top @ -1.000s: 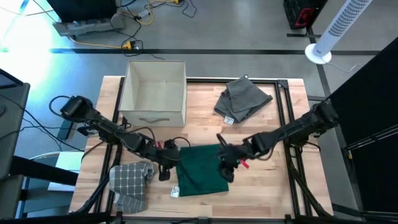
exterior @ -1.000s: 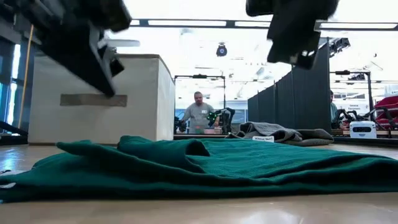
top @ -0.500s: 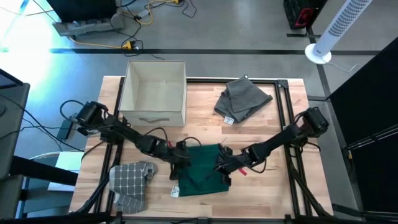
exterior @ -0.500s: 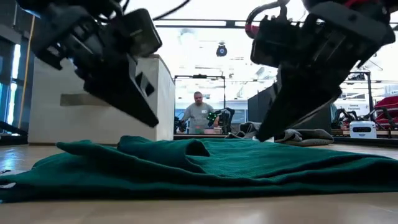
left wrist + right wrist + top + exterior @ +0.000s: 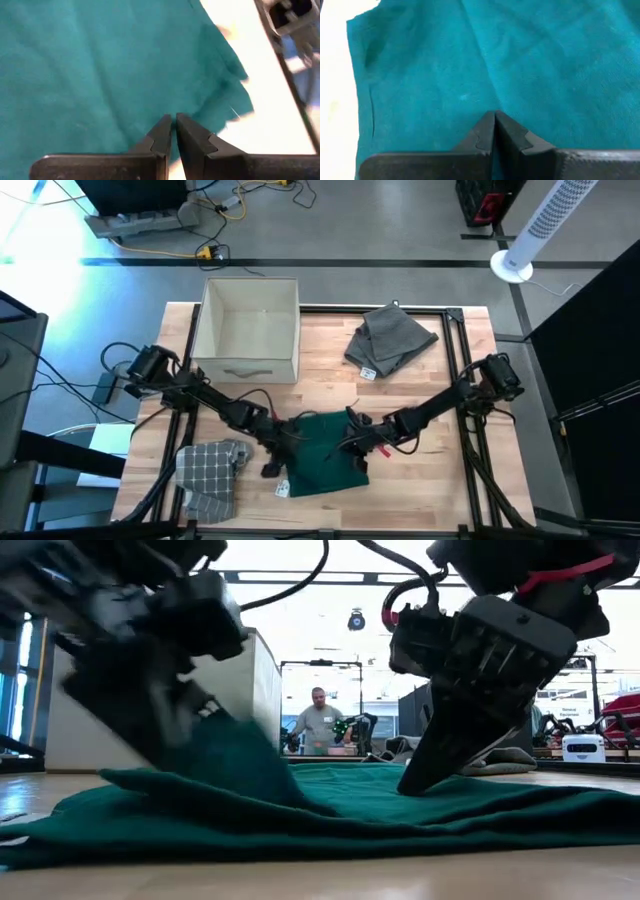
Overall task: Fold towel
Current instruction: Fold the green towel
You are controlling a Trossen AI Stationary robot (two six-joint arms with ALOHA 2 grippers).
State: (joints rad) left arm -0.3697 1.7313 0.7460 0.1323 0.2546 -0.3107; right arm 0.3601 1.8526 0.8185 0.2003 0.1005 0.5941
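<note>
**Both fingers pinch the green towel**

Left fingers [image 5: 172,131] and right fingers [image 5: 495,129] are each pressed together on the green towel [image 5: 325,457], the left lifting a fold. Under them lies the wooden desk [image 5: 420,395]; beyond stand a fabric bin [image 5: 250,328], a grey towel [image 5: 390,338], a checked cloth [image 5: 208,475] and a person [image 5: 318,726].

Right wrist view filled almost wholly by green towel [image 5: 520,65], surface creased with soft folds. Right gripper [image 5: 494,116] seen low in frame, two dark fingers [image 5: 481,134] pressed tip to tip, no gap visible between them, tips set against towel cloth. Whether cloth is pinched between tips cannot be told. Pale table surface [image 5: 335,105] shown as strip beside towel edge, one towel corner seen near frame corner
</note>
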